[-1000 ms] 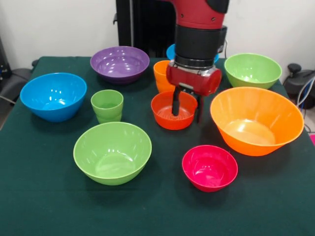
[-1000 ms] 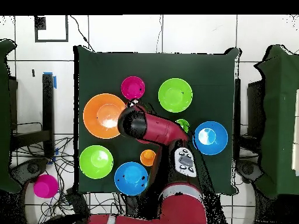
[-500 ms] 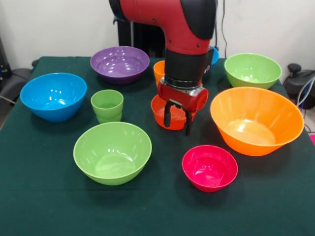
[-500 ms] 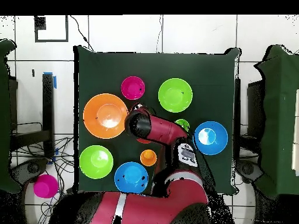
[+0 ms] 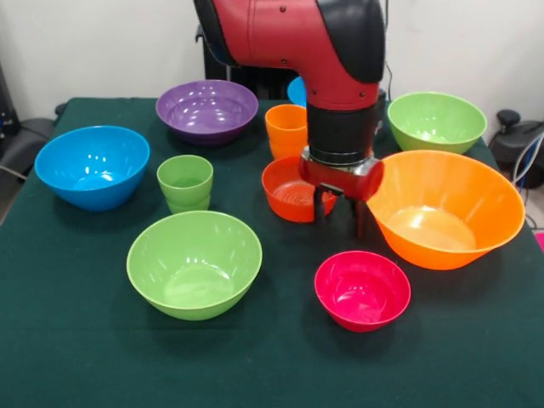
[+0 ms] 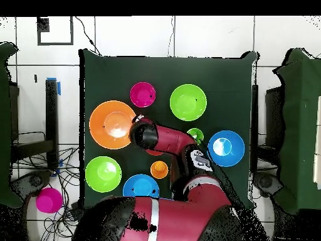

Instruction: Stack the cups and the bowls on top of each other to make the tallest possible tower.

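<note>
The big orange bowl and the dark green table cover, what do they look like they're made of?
The big orange bowl looks like glossy moulded plastic: its inside shows bright shiny highlights and the colour is even throughout. The table cover seems to be a matt cloth, perhaps felt: it gives no reflections and looks soft and flat, though the exact fabric can't be told.

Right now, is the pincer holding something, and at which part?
Nothing is held. The pincer stands open between the small orange-red bowl and the large orange bowl.
</note>
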Robot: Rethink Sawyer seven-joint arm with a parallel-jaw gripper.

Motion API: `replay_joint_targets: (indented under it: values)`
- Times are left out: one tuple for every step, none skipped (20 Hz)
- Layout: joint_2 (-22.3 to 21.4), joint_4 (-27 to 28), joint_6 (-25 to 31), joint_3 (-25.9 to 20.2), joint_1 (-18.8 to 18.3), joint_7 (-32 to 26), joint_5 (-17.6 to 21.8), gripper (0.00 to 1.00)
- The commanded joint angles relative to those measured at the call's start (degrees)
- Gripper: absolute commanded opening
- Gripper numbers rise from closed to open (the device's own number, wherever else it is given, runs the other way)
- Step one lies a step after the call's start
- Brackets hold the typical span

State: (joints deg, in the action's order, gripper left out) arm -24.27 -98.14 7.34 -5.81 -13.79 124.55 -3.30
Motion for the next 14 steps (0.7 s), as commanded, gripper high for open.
replay_joint_targets:
  values:
    - [-4.26,-1.29,3.76,-15.8,-1.37,-6.47,8.18,1.0]
    - [-4.84,-1.25,4.88,-15.77,-1.24,-6.02,8.25,1.0]
    - [-5.41,-1.21,6.01,-15.75,-1.11,-5.57,8.33,1.0]
    - [-6.01,-1.28,7.29,-15.53,-1.06,-5.34,8.44,1.0]
    - [-6.5,-1.41,7.95,-15.55,-1.25,-5.28,8.73,1.0]
    - [-6.99,-1.55,8.61,-15.56,-1.43,-5.22,9.02,1.0]
    - [-7.44,-1.66,9.06,-15.48,-1.64,-5.17,9.28,1.0]
    - [-7.77,-1.73,9.37,-15.36,-1.71,-5.06,9.51,1.0]
    - [-7.92,-1.72,9.67,-15.25,-1.75,-5.03,9.71,1.0]
    - [-8.06,-1.7,9.97,-15.14,-1.79,-5.0,9.91,1.0]
    - [-7.98,-1.28,10.5,-14.62,-1.58,-4.93,10.08,1.0]
    - [-8.07,-1.16,10.71,-14.26,-1.42,-4.8,10.23,1.0]
    - [-8.16,-1.12,10.79,-13.87,-1.3,-4.62,10.4,1.0]
    - [-8.31,-0.92,10.84,-13.24,-0.96,-4.39,10.58,1.0]
